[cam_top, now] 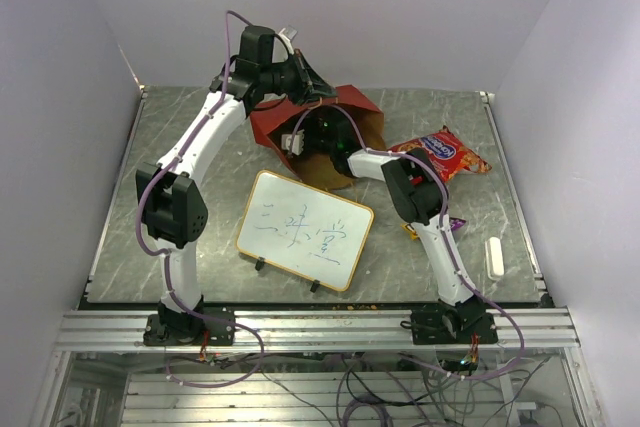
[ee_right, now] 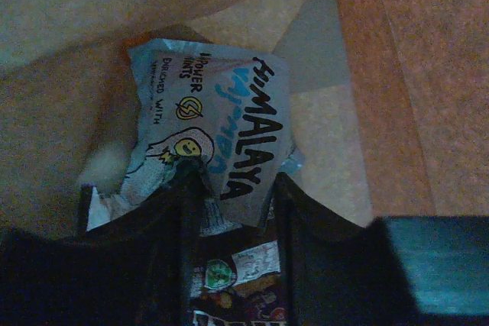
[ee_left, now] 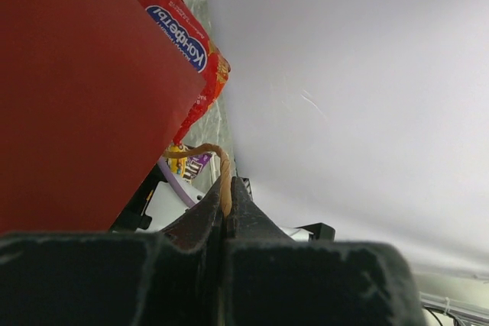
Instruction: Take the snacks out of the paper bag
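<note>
Grey marbled surface (cam_top: pixel 400 112) carries a tall red paper bag with brown kraft lining (cam_top: pixel 268 127). Left fingers (ee_left: pixel 202 219) are clenched on its thin string handle (ee_left: pixel 218 150). Inside the bag, right fingers (ee_right: pixel 187 211) straddle a silver-blue snack packet (ee_right: pixel 221 127); whether they are gripping it I cannot tell. A red crinkly chip bag (cam_top: pixel 445 152) lies just beside the paper bag.

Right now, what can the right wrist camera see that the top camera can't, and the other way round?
Only the right wrist: a silver mint packet between the fingers of the right gripper, and a second packet beneath. Only the top: the whiteboard, the red chip bag, the white block. Both: the paper bag.
</note>
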Motion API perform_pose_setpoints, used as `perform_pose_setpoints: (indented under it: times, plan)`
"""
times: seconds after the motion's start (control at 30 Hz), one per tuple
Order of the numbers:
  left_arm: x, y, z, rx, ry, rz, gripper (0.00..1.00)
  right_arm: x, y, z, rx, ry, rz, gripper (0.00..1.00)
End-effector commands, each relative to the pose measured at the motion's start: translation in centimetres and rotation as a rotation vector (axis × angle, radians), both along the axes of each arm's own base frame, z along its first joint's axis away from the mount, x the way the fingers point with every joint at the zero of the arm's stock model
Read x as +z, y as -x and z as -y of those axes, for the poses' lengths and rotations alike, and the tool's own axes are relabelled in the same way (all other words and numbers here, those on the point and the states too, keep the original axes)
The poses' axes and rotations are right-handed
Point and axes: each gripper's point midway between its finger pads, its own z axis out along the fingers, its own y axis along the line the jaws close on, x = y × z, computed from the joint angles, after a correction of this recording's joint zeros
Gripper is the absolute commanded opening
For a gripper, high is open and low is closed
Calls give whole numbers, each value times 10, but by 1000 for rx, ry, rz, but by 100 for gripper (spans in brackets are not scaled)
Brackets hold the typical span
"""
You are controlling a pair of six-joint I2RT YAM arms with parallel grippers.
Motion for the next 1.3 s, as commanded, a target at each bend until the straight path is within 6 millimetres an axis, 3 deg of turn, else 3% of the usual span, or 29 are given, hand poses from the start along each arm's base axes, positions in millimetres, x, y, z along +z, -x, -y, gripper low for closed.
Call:
perform_pose_setpoints:
  times: [0.0, 0.23, 0.37, 0.57, 0.8, 1.17, 1.27]
  plan:
    - [5, 4, 2, -4, -14, 23, 7, 20, -16, 3, -52, -60, 50, 36]
    - [7, 1, 0, 8, -14, 36, 7, 47, -31, 30, -127, -143, 47, 9]
    - [7, -1, -2, 21, -13, 39, 7, 55, -21, 32, -116, -147, 34, 0]
    - [10, -6, -7, 41, -1, 48, 7, 55, 3, 42, -107, -148, -9, 0]
    - [9, -9, -12, 54, 25, 47, 7, 78, 34, 62, -159, -245, -91, 0]
    - [20, -16, -12, 48, 54, 74, 7, 92, 113, 92, -199, -240, -148, 0]
    - [18, -15, -11, 55, 75, 68, 7, 114, 135, 105, -234, -278, -177, 0]
